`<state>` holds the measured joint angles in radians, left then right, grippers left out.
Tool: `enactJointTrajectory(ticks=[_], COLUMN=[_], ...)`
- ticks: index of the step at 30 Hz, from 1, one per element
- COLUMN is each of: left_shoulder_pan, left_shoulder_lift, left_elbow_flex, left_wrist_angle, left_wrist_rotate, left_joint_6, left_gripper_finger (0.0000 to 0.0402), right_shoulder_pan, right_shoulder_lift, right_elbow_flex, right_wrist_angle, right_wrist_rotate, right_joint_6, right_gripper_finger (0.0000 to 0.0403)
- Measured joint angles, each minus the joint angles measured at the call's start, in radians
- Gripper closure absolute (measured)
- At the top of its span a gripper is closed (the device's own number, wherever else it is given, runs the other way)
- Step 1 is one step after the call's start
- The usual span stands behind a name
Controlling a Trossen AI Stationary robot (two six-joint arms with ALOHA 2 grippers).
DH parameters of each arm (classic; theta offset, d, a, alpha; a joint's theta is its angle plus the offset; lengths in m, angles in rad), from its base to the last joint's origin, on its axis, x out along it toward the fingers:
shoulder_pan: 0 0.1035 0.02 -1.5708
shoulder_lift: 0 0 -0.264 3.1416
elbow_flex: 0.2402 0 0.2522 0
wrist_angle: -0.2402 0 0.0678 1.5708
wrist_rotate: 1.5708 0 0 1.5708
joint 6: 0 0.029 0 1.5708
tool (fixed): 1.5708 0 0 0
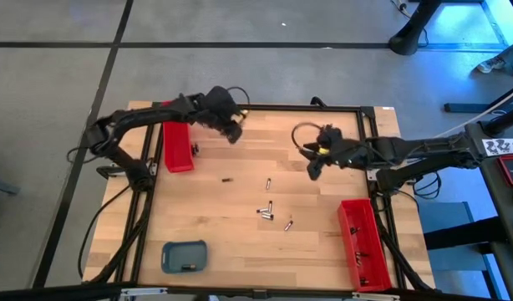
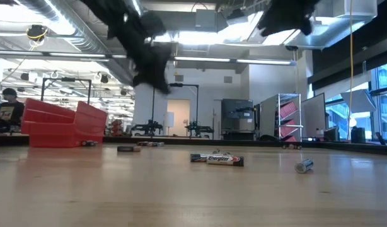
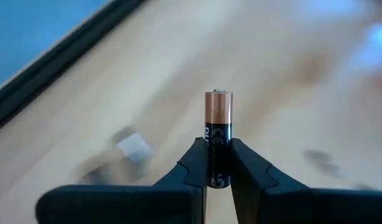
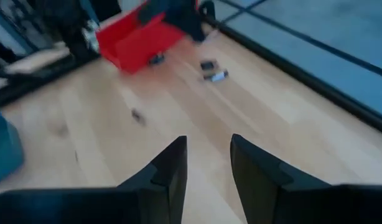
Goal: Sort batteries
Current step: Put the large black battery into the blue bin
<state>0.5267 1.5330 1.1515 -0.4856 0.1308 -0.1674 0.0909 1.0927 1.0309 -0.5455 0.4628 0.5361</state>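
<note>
My left gripper (image 3: 218, 155) is up over the table's far left part, next to the left red tray (image 1: 177, 147), and is shut on a battery (image 3: 218, 118) with a black body and a copper end. It is blurred in the low view (image 2: 149, 63). My right gripper (image 4: 208, 165) hangs open over the table's far right part (image 1: 313, 167) with nothing between its fingers. Several loose batteries (image 1: 266, 209) lie on their sides on the wood at mid-table. One more battery (image 1: 227, 178) lies further left, and another battery (image 1: 194, 149) lies beside the left tray. My left gripper pinches the battery's black lower half (image 3: 218, 171) between its two fingertips (image 3: 194, 163). The copper end (image 3: 218, 102) sticks out past the fingertips, so the battery lies along the fingers. The battery is lifted clear of the table.
A second red tray (image 1: 363, 244) stands by the near right edge. A blue-grey rounded tray (image 1: 184, 256) stands at the near left. A black frame (image 1: 307, 107) borders the wooden tabletop. Bare wood shows between the loose batteries and the trays.
</note>
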Motion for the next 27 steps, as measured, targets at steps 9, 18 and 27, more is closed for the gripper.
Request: enactJointTrajectory(ticks=[9, 18, 27], left_shoulder_pan=[-0.275, -0.402, -0.411], left_shoulder_lift=[-0.113, -0.120, -0.120], left_elbow_flex=[0.000, -0.002, -0.001], left_wrist_angle=[0.310, 0.531, 0.531], left_wrist_rotate=[0.151, 0.101, 0.081], left_joint_6=[0.049, -0.078, -0.084], left_gripper_finger=[0.0370, 0.0370, 0.0370], right_shoulder_pan=[-0.165, -0.198, -0.200], right_shoulder_lift=[0.141, 0.200, 0.203], right_elbow_flex=[-0.002, 0.001, 0.000], right_wrist_angle=[0.444, 0.738, 0.754], right_wrist_rotate=[-0.337, -0.653, -0.749], right_joint_6=[-0.105, -0.208, -0.228], right_gripper_finger=[0.0227, 0.0183, 0.0183])
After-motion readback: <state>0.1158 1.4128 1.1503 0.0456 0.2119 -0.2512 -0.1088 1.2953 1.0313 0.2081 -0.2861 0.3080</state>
